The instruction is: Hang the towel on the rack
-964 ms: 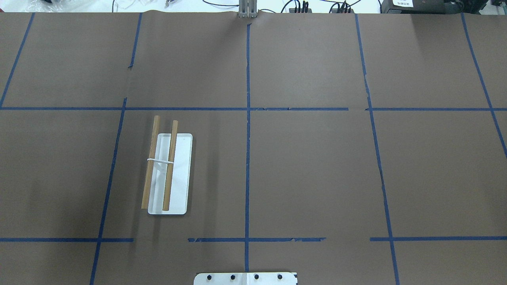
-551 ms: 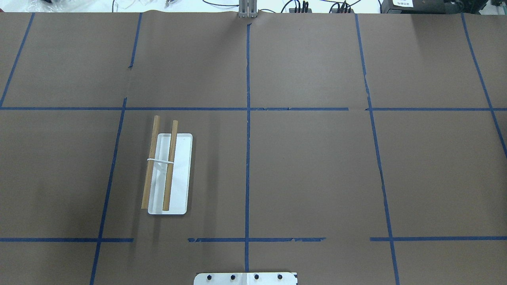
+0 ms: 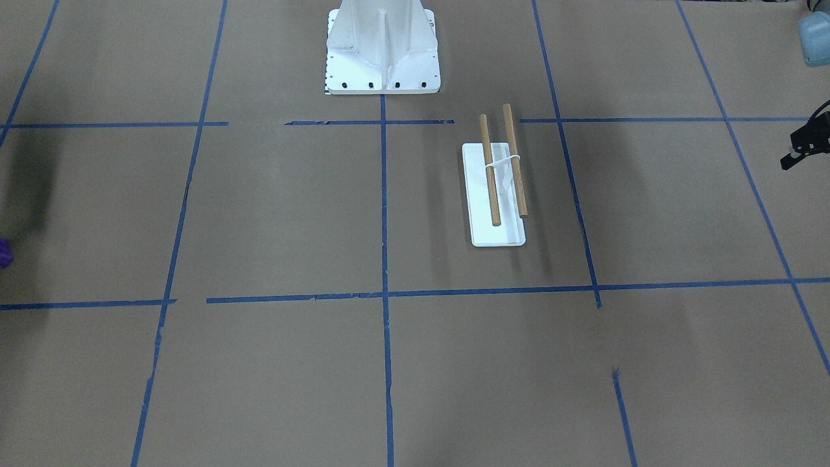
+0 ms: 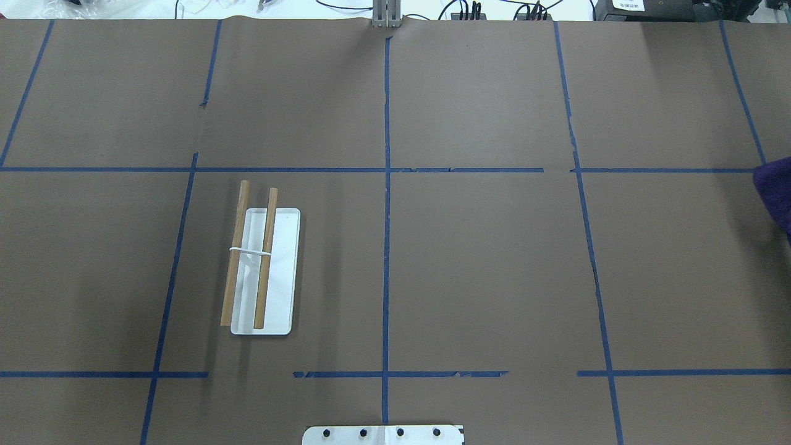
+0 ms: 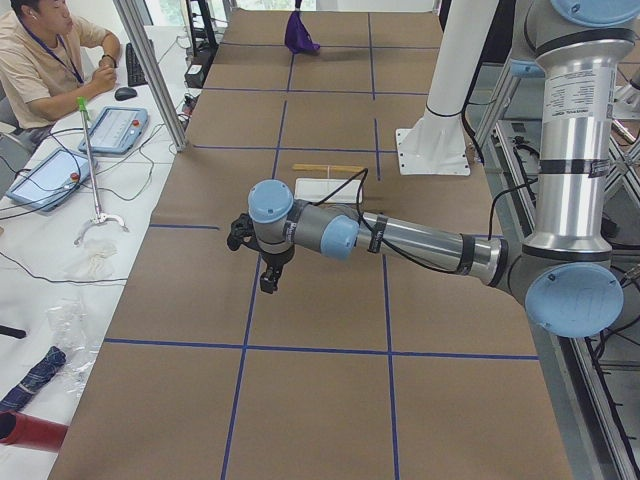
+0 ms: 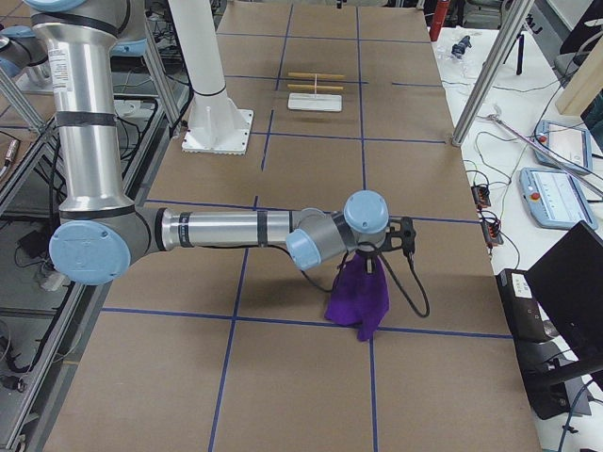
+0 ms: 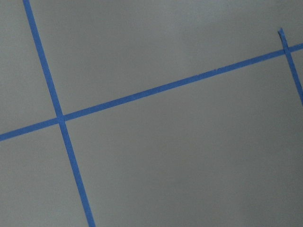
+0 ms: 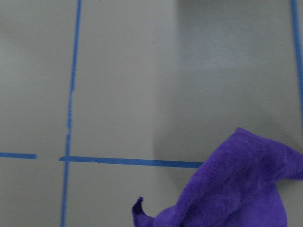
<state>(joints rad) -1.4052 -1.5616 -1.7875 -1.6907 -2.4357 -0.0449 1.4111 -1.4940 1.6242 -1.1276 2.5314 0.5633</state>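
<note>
Towel [image 6: 358, 294] dangles just beneath the right gripper [image 6: 367, 263], rack [image 4: 283, 278] well beyond; left gripper [image 5: 268, 284] hovers; right jaws shut on the towel, left's empty, can't tell if open or shut.

**Overhead: rack in the left half, towel at the right edge**

Rack [image 4: 281, 272] stands in the desk's left half, about midway between the near and far edges. Flat white base. Two wooden dowels [image 4: 266, 256] run near-to-far, parallel, joined by a white crosspiece [image 4: 250, 251]. Left dowel overhangs the base's left side. Purple towel [image 4: 776, 188]: only a corner shows, at the desk's right edge, well apart from the rack. White bolted plate [image 4: 383, 434] at the near edge, centre. Brown paper [image 4: 482, 266], blue tape grid [image 4: 387, 247].
</note>
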